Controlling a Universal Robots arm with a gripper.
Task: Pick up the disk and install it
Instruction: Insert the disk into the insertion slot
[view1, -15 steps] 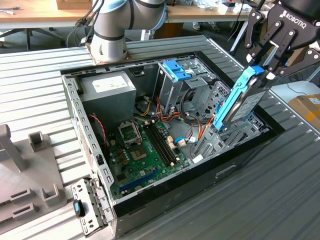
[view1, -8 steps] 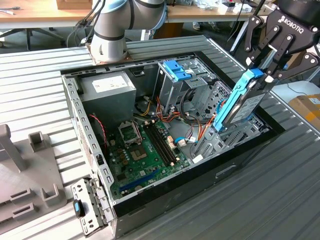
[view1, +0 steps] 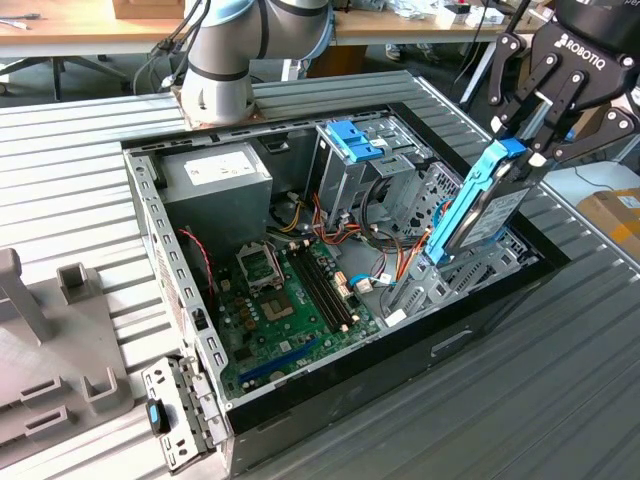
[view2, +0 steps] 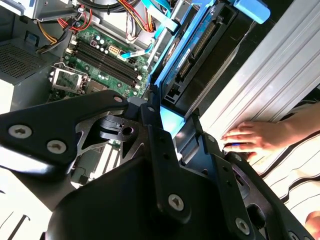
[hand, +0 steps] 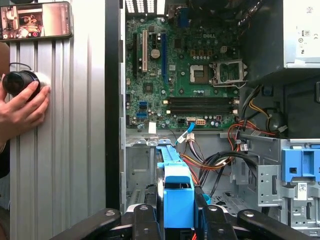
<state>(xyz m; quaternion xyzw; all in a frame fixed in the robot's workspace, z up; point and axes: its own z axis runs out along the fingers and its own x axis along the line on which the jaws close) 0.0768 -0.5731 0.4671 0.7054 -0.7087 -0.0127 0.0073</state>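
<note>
The disk, a black hard drive in a bright blue rail, hangs tilted on end over the open computer case near the exterior view's right. Its lower end is down among the grey bay brackets by the case's wall. My gripper is shut on the disk's upper end, at the blue tab. In the second wrist view the disk runs away from the black fingers, edge on, along the case wall. In the first wrist view the disk's blue rail stands between the finger links, above the drive bay.
The case lies open with motherboard, power supply and a tall grey cage topped by a blue latch. Orange and blue cables cross beside the bay. A person's hand rests on the ribbed table by a phone.
</note>
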